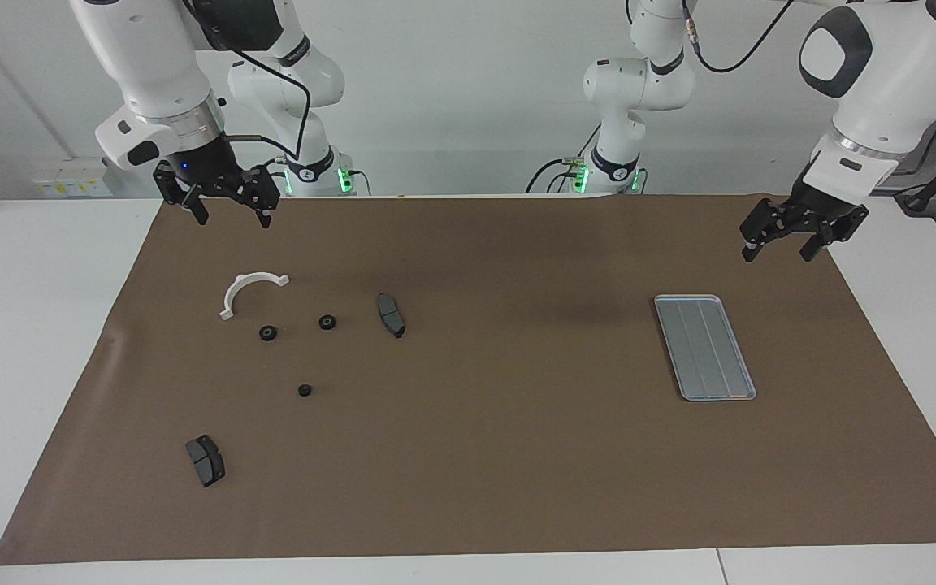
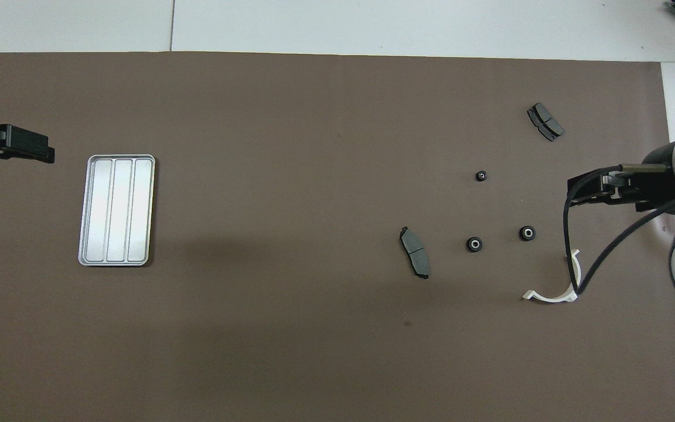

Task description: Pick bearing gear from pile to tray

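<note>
The pile lies scattered on the brown mat at the right arm's end. It holds three small black gears (image 1: pixel 268 333) (image 1: pixel 327 322) (image 1: pixel 305 390), also in the overhead view (image 2: pixel 527 233) (image 2: pixel 474 244) (image 2: pixel 481 176). It also holds two dark grey brake pads (image 1: pixel 391 314) (image 1: pixel 205 460) and a white half-ring bracket (image 1: pixel 249 291). The silver ridged tray (image 1: pixel 704 347) (image 2: pixel 117 210) lies empty at the left arm's end. My right gripper (image 1: pixel 232 221) (image 2: pixel 575 196) hangs open and empty above the mat near the bracket. My left gripper (image 1: pixel 777 256) (image 2: pixel 38 152) hangs open and empty above the mat's edge beside the tray.
The brown mat (image 1: pixel 517 455) covers most of the white table. The brake pads (image 2: pixel 415 260) (image 2: pixel 545 122) and the bracket (image 2: pixel 554 287) lie apart from the gears. A black cable loops from the right wrist over the bracket in the overhead view.
</note>
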